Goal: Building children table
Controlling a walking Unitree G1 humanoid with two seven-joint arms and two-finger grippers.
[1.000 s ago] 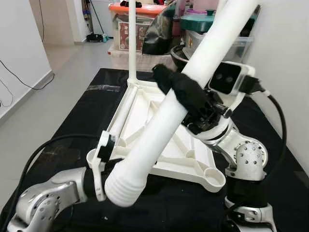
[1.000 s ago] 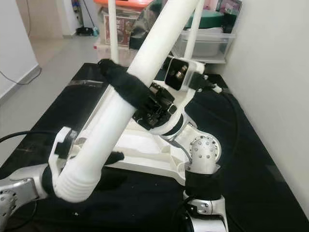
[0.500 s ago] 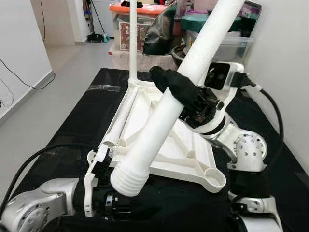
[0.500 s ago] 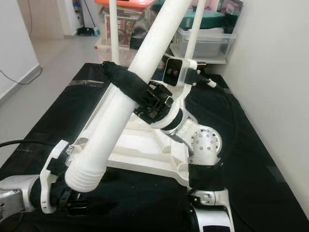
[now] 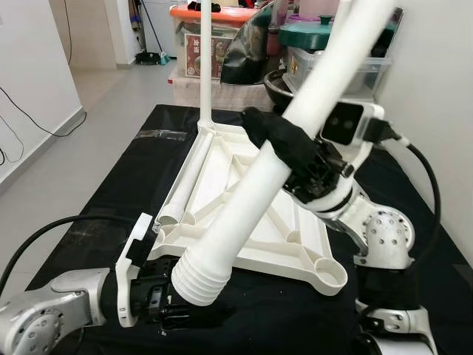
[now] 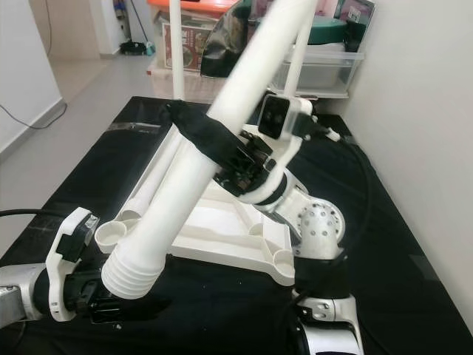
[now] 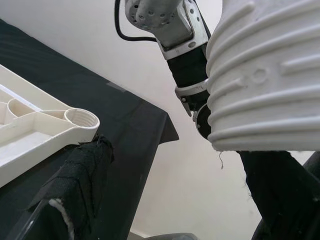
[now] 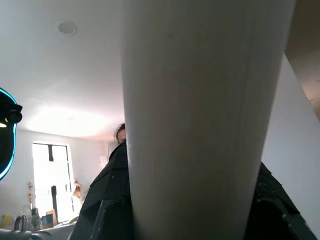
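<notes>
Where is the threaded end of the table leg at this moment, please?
In the left eye view, the table leg's threaded end hangs low at front left, just above the left gripper and near the upturned tabletop's front edge; the right gripper holds the leg higher up.

No legible text, label or number anywhere

tabletop (image 5: pixel 244 185) on black mat (image 5: pixel 118 185), bins (image 5: pixel 214 52) behind
</notes>
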